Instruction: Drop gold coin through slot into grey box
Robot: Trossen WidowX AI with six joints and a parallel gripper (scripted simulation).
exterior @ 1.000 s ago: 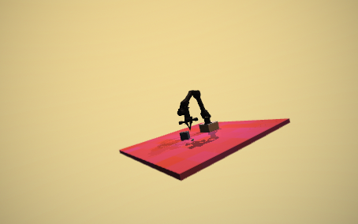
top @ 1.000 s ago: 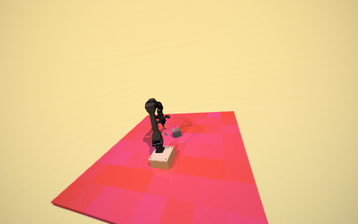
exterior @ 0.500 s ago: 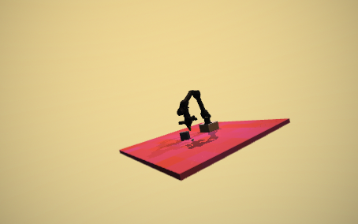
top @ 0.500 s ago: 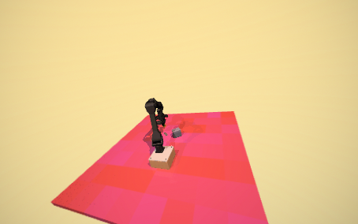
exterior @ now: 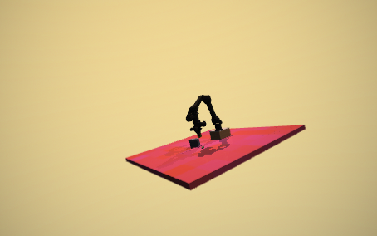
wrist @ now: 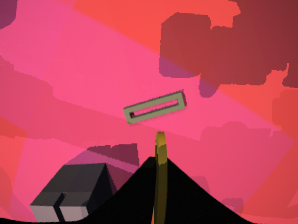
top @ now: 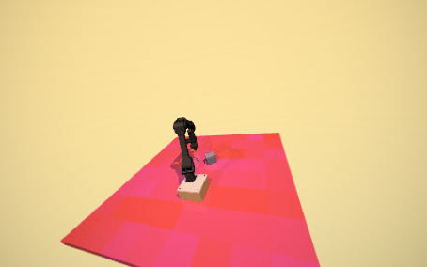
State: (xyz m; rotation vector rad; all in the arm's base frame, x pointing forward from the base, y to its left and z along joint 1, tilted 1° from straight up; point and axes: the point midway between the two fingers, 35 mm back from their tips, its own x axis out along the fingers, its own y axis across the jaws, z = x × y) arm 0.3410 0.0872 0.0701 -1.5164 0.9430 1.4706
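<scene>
My gripper [top: 195,148] [exterior: 199,135] [wrist: 157,164] is shut on the gold coin [wrist: 160,142], which sticks out edge-on past the fingertips in the wrist view. The pair is raised above the table. The small holder [wrist: 152,103] [top: 197,160] [exterior: 203,147] is empty, lying ahead of the coin and slanted relative to it in the wrist view. The grey box [top: 211,159] [exterior: 194,143] [wrist: 75,181] is at the lower left of the wrist view, off to one side of the gripper. Part of its slot [wrist: 59,203] shows as a dark line; the rest is cut off by the frame and the black finger.
The arm's base block [top: 193,188] [exterior: 220,134] stands on the red and pink table top [top: 240,221] [exterior: 178,172]. The box is close beside the holder. Arm shadows lie across the surface around both.
</scene>
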